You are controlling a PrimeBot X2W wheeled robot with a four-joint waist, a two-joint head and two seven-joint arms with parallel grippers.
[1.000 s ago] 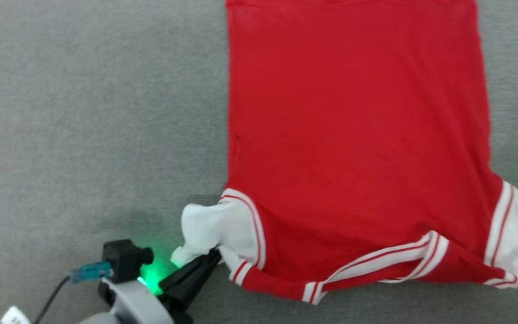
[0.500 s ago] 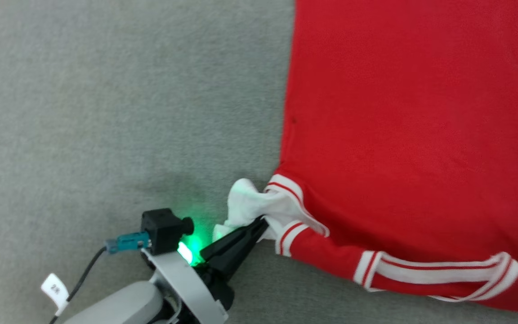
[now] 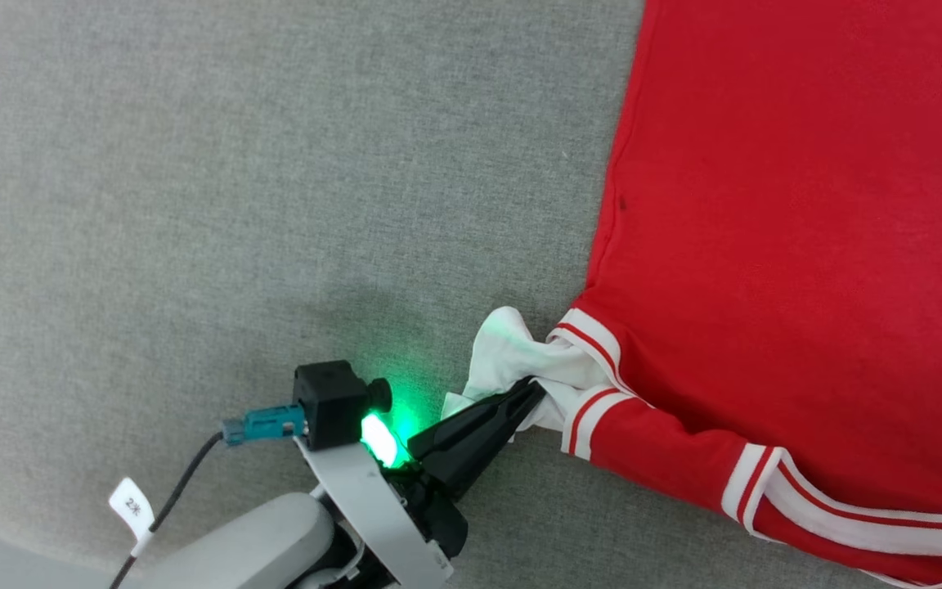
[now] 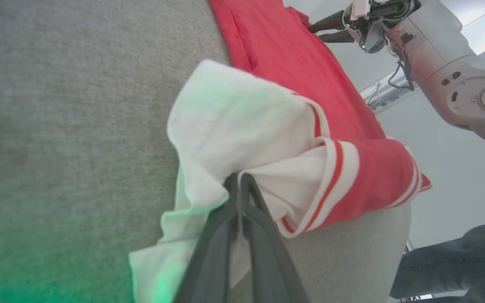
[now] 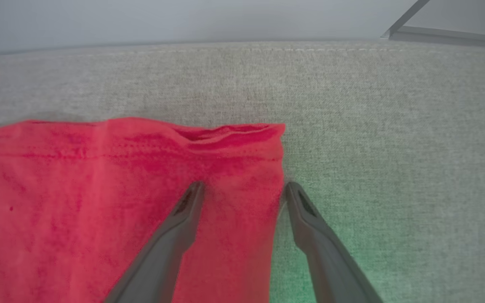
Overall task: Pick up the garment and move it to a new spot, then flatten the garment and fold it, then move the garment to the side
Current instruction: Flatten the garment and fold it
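Notably, the head view swings left while the left claw [image 3: 530, 394] stays pinched on the white sleeve [image 3: 508, 348] of the red jersey [image 3: 806, 245] lying flat on the grey table [image 3: 234, 204], right claw [image 5: 244, 187] spread, so flattening likely continues.

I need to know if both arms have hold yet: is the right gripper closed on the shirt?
No: in the right wrist view the right gripper stands wide open at the shirt's corner, pinching no cloth.

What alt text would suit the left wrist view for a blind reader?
The left tool, shut, pinches the red garment by its white sleeve on a grey surface. Beyond, the right tool is at the garment's far edge.
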